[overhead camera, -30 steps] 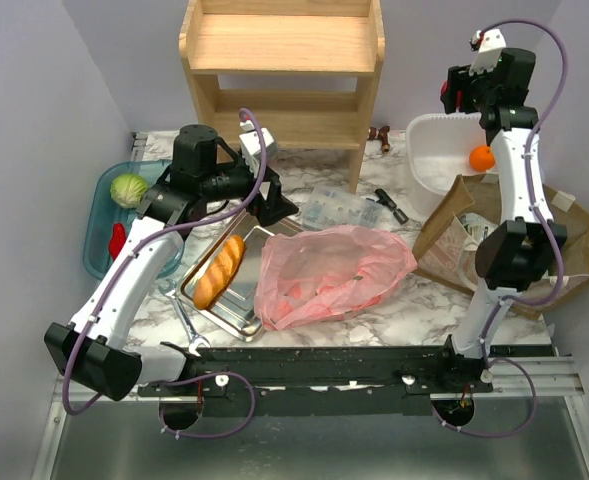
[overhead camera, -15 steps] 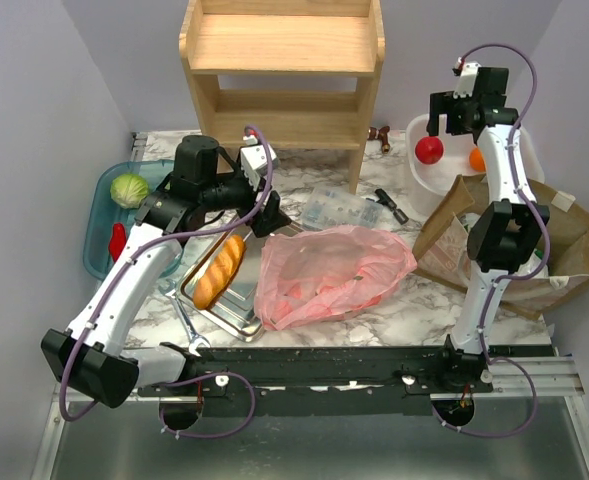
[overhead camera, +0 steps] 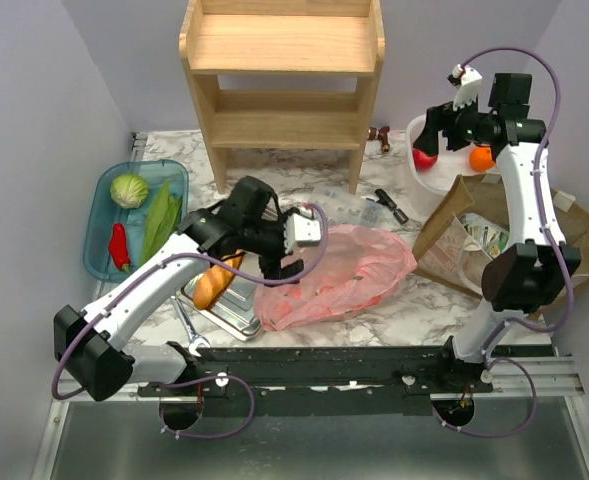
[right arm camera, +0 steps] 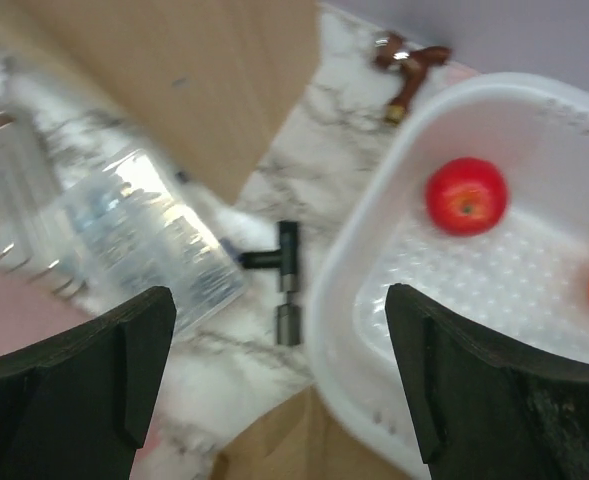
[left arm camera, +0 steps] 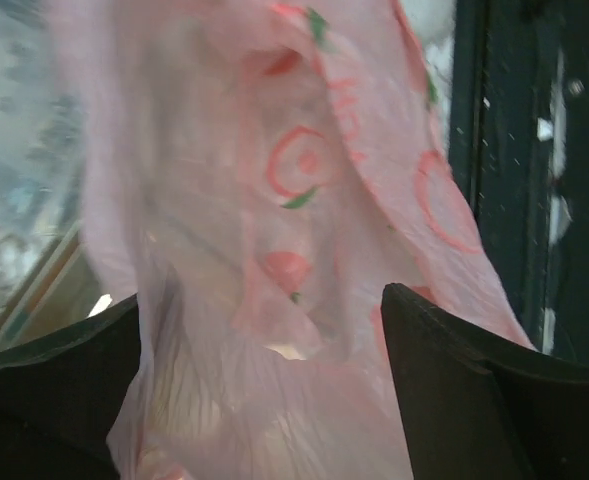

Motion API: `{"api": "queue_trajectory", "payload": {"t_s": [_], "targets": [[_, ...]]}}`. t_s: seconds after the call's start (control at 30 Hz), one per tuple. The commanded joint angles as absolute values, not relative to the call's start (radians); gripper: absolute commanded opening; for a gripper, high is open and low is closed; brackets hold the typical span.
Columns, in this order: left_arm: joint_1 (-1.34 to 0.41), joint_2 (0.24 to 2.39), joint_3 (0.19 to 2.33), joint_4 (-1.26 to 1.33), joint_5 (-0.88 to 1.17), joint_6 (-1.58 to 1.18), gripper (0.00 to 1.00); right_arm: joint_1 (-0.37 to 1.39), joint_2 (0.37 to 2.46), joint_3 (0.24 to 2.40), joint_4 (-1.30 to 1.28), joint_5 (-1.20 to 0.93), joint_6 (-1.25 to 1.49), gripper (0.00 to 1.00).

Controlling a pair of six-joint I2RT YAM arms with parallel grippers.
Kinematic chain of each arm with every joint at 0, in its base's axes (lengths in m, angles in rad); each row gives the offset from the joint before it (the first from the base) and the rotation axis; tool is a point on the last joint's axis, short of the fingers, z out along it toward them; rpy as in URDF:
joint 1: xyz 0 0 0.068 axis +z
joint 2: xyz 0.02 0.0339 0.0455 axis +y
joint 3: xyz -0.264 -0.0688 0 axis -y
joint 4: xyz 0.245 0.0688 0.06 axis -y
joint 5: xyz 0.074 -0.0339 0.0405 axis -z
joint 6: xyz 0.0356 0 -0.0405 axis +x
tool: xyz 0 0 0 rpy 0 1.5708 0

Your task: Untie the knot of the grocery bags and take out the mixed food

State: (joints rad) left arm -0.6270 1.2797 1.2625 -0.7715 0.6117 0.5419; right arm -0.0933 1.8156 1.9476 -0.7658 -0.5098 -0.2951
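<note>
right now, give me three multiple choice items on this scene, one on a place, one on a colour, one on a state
1. Where is the red fruit? A in the white basin B on the steel tray C on the wooden shelf
2. What colour is the grocery bag? A green B pink C black
3. How is the right end effector? A shut on the red fruit B shut on the grocery bag C open and empty
Answers: 1 A, the right wrist view shows it in the basin; 2 B, its film is pink; 3 C, its fingers stand wide apart, nothing between.
</note>
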Motion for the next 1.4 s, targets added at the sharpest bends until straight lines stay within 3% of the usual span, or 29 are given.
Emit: {"api": "queue_trajectory", "payload": {"t_s": [0.0,0.1,0.17,0.3,0.47,0.63,0.9,0.93,1.0,1.1,1.17,1.37], "targets": [[-0.724,1.276,1.128,-0.835,0.599,0.701,0.74,-0.036,1.704,1.795,-0.928,-0.746,-0.412,0.9],[-0.774,1.261,1.017,-0.795,0.571,0.758,0.6,0.064,1.629,1.613,-1.041,-0.801,-0.519,0.84],[-0.804,1.253,0.949,-0.759,0.559,0.807,0.53,0.123,1.569,1.473,-1.045,-0.793,-0.564,0.75],[-0.855,1.254,0.856,-0.651,0.51,0.842,0.47,0.226,1.481,1.272,-0.982,-0.778,-0.6,0.61],[-0.883,1.272,0.802,-0.555,0.484,0.823,0.47,0.398,1.438,1.081,-0.841,-0.578,-0.607,0.58],[-0.921,1.283,0.728,-0.508,0.466,0.872,0.64,0.413,1.552,0.979,-0.731,-0.383,-0.621,0.53],[-0.881,1.312,0.747,-0.55,0.402,0.855,0.6,0.414,1.583,0.913,-0.556,-0.145,-0.623,0.49],[-0.851,1.3,0.764,-0.581,0.421,0.84,0.61,0.413,1.567,0.938,-0.589,-0.148,-0.629,0.49],[-0.811,1.269,0.825,-0.658,0.483,0.807,0.72,0.407,1.504,1.021,-0.701,-0.233,-0.64,0.55],[-0.8,1.193,0.907,-0.724,0.578,0.744,0.91,0.39,1.426,1.209,-0.92,-0.446,-0.66,0.76],[-0.812,1.157,0.952,-0.752,0.653,0.738,0.98,0.387,1.384,1.312,-1.022,-0.529,-0.659,0.83],[-0.838,1.165,1.11,-0.799,0.663,0.658,0.98,0.364,1.299,1.578,-1.111,-0.51,-0.516,0.91]]}}
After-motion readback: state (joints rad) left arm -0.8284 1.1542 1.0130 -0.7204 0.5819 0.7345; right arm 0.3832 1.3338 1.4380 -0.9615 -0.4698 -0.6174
